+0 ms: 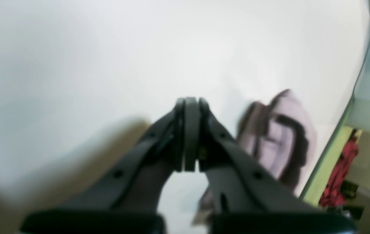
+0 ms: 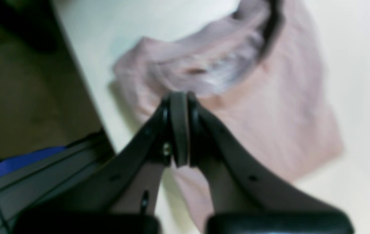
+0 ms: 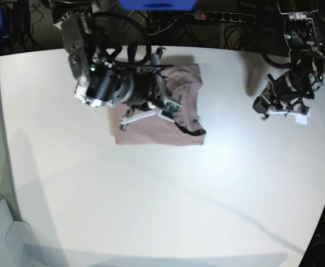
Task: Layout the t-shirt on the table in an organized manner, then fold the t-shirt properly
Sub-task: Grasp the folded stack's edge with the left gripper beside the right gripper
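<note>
A: Left wrist?
B: Left gripper (image 1: 191, 135) closed, empty, over table (image 1: 90, 65); t-shirt (image 1: 277, 136) beyond

A: Right wrist?
B: Right gripper (image 2: 179, 130) closed, empty, above bunched shirt, beside table edge

A: Base?
B: Shirt near far edge under right arm; power strip (image 3: 223, 16) behind

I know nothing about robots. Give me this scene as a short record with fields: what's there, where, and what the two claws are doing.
garment: t-shirt, dusty pink, bunched in a rough rectangle, not spread out
surface: white table
shirt position: far side of the table, under the right arm
right gripper: shut, above the shirt, holding nothing
left gripper: shut, over bare table, away from the shirt
folding: not finished
picture quality: wrist views blurred
</note>
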Action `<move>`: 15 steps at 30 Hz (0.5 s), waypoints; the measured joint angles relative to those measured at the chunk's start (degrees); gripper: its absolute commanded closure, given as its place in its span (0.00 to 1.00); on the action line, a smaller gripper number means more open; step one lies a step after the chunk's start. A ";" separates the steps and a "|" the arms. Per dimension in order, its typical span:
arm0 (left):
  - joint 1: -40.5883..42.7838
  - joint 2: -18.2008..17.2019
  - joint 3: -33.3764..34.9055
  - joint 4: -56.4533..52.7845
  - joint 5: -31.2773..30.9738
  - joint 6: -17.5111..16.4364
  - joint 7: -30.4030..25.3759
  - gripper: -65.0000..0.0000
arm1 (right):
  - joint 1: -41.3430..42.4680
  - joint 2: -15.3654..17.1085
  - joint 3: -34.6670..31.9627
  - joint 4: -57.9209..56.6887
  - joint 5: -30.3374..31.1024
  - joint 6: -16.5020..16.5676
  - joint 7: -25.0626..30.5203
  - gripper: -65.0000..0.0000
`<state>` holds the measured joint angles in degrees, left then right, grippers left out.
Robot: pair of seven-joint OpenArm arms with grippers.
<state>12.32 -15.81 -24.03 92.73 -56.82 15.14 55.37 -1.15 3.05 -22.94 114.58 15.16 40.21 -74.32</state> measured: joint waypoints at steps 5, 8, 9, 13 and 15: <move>3.06 -0.37 -6.12 -0.07 0.17 -0.11 -0.26 1.00 | 1.90 0.09 2.05 -3.74 -0.46 0.02 2.62 1.00; 4.72 -0.37 -7.02 -0.04 0.09 -0.15 -0.24 1.00 | 2.01 -0.04 1.88 -7.87 -0.07 0.02 4.92 1.00; 5.33 -0.35 -7.02 0.07 0.04 -0.13 0.09 1.00 | 2.12 0.00 1.90 -9.70 -0.02 0.04 6.12 1.00; 5.81 0.28 -6.73 2.01 0.02 -0.13 0.09 1.00 | 3.37 -0.04 1.90 -18.51 -0.44 0.00 9.25 1.00; 5.81 0.11 -5.75 3.28 0.13 -0.15 -0.35 1.00 | 3.10 0.33 1.92 -20.17 -0.52 0.02 9.55 1.00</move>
<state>18.13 -15.70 -29.78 96.01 -56.69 14.98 55.02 1.96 3.38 -21.02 94.41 14.63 40.23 -64.77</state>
